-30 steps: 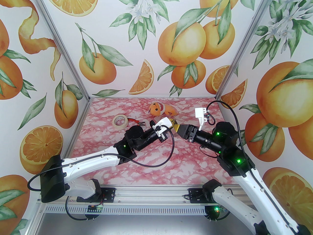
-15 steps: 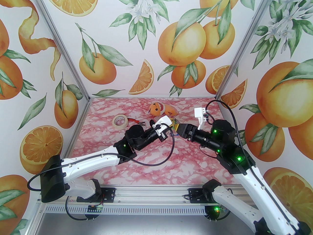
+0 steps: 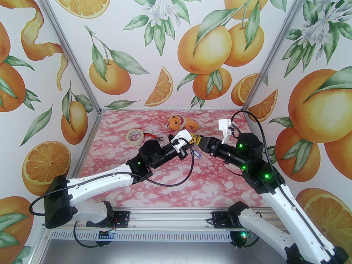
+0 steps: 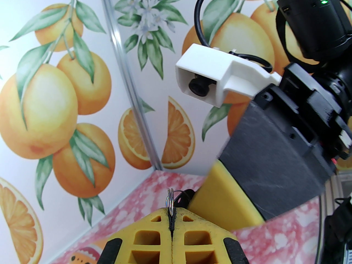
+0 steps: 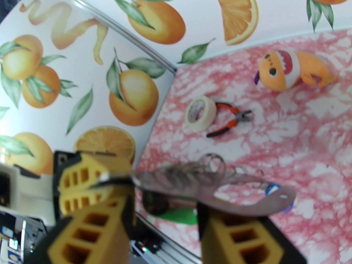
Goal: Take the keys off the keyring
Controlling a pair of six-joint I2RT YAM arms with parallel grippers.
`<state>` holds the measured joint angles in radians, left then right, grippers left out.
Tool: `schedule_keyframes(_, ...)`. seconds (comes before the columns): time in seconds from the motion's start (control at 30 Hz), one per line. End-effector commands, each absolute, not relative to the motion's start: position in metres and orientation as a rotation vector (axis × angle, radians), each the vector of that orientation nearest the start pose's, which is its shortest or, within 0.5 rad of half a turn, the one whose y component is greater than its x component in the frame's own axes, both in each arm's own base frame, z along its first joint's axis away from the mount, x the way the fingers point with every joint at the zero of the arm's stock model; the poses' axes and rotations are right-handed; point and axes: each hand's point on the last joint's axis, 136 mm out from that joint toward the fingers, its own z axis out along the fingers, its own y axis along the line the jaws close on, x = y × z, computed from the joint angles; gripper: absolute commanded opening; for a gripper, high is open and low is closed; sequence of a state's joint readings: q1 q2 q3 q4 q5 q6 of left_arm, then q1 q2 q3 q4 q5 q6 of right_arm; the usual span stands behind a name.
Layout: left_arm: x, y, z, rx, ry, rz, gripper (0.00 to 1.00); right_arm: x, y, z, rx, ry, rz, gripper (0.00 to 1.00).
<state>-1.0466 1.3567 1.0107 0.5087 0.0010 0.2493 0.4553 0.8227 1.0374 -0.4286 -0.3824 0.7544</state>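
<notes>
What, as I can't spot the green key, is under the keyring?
Under the keyring, the green key shows partly, its end hidden behind the right gripper's finger; the blue key peeks out near its tip.

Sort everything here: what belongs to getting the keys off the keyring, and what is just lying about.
In the job: keyring, green key tag, blue key tag, left gripper, right gripper.
Lying about: tape roll, red-handled pliers, orange plush toy.

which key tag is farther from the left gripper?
The blue key tag, at the far end of the keyring; the green key tag sits under its middle.
</notes>
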Motion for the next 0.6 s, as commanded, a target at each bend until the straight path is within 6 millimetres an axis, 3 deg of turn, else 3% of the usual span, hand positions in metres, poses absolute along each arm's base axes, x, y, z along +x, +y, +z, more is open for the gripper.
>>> schedule_keyframes(0.0, 0.2167, -0.3924, 0.4065, 0.867, 1.099, -0.714, 0.0, 0.2355, 0.1895, 0.3954, -0.066, 1.807, 1.229, 0.41)
schedule_keyframes(0.1, 0.2151, -0.3927, 0.4089, 0.866, 1.09, -0.725, 0.0, 0.2371, 0.1883, 0.3969, -0.068, 1.8, 1.214, 0.34)
schedule_keyframes(0.5, 0.2099, -0.3977, 0.4096, 0.885, 1.078, -0.766, 0.0, 0.244, 0.1921, 0.394, -0.11, 1.775, 1.189, 0.27)
schedule_keyframes(0.57, 0.2086, -0.3977, 0.4092, 0.889, 1.074, -0.769, 0.0, 0.2452, 0.1928, 0.392, -0.122, 1.774, 1.18, 0.2)
